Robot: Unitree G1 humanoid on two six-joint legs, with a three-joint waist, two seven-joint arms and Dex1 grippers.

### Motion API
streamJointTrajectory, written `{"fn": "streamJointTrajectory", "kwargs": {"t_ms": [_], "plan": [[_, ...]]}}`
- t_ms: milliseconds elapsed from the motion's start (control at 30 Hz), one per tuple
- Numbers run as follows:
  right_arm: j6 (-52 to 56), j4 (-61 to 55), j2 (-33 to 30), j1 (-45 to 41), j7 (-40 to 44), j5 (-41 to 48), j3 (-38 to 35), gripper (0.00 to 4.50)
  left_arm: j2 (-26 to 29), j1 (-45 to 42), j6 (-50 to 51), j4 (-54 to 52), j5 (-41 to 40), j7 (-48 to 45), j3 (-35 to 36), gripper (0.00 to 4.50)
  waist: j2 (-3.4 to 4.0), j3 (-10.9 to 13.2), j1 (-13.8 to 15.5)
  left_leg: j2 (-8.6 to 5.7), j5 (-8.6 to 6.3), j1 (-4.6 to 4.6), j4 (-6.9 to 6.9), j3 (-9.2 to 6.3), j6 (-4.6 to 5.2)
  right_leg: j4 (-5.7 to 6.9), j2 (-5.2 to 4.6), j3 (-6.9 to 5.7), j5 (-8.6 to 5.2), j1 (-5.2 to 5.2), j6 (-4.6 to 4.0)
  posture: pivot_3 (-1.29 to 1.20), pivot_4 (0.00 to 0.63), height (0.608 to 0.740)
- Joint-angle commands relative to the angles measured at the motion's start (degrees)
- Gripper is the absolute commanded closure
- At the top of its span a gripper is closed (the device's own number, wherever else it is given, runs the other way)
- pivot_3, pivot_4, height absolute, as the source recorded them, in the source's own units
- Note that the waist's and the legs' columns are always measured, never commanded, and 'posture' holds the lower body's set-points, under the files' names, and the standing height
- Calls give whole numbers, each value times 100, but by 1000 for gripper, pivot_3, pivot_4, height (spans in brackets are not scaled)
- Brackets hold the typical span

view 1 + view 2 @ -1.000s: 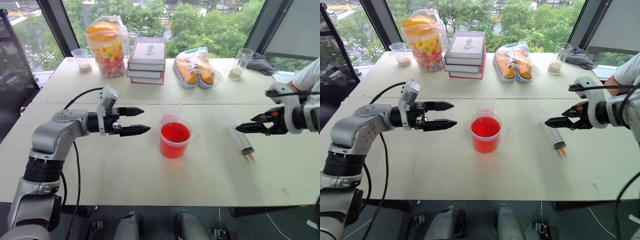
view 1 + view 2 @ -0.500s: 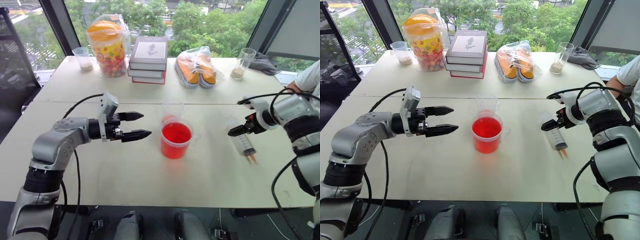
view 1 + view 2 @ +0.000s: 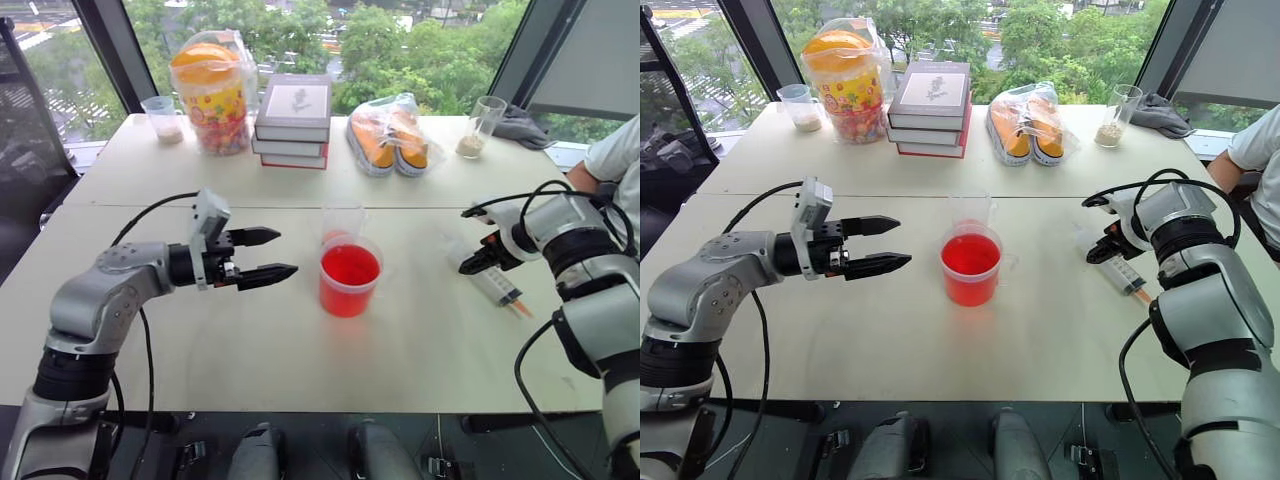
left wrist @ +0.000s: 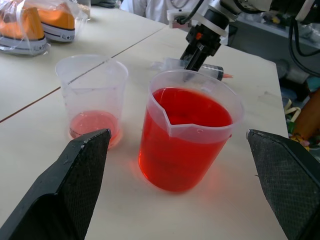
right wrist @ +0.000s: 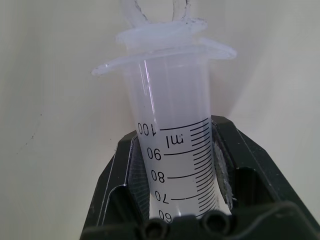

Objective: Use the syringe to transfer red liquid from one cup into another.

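The syringe lies on the table at the right, its orange tip pointing toward the right edge. My right gripper points steeply down and is shut on the syringe's clear barrel near the plunger flange, its black fingers pressed on both sides. The wide cup full of red liquid stands mid-table. Just behind it is the slimmer clear cup, with a thin red layer at its bottom. My left gripper hovers open left of the cups, pointing at them.
Along the far edge stand a candy jar, stacked books, bagged orange shoes, a glass with tan grains and a small cup. A person's sleeve shows at the right.
My right gripper came down onto the syringe and shut on its barrel. The syringe swung so its tip points further right. The left arm has barely moved.
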Motion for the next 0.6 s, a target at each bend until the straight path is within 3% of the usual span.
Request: {"fn": "streamJointTrajectory", "kwargs": {"t_ms": [33, 200, 300, 433, 500, 600], "plan": [[81, -140, 60, -189, -19, -52, -253, 3125, 69, -136, -26, -128, -91, 14, 161, 0, 0, 0, -5, 0, 0, 0, 0, 0, 0, 0, 0, 0, 0, 0, 0, 0, 150, 740], [679, -1294, -236, -328, -172, 250, -967, 3125, 176, -295, -5, -18, -128, -93, 221, 0, 8, 5, 2, 0, 1, -5, -1, 1, -2, 2, 0, 1, 0, -8, 0, 0, 150, 740], [1246, -3213, -288, -46, -432, 985, -2152, 3125, 178, -521, 7, 161, -155, -107, 224, 0, 10, 6, 27, 1, 1, -8, -8, -1, -2, 6, 1, 0, 0, -16, 0, 0, 150, 740], [1908, -5183, 776, 144, -1814, 1966, -4371, 3125, 144, -767, 49, 427, -176, -178, 138, 0, 8, 4, 29, 3, 1, -10, -12, -5, -2, 5, 5, -3, 0, -15, 0, 0, 150, 740], [2084, -5877, 1134, 321, -2173, 2233, -4717, 3125, 194, -819, 35, 583, -153, -322, 123, 0, 7, 3, 44, 3, 1, -10, -12, -8, -3, 5, 4, -6, 0, -12, 0, 0, 150, 740], [1831, -7314, 2153, 726, -2449, 3432, -5715, 3125, 138, -1183, 31, 884, -53, -430, -14, 0, -1, -1, 85, 0, 1, -10, -6, -12, -2, 0, -2, -15, 0, -1, 0, 0, 150, 740]]}}
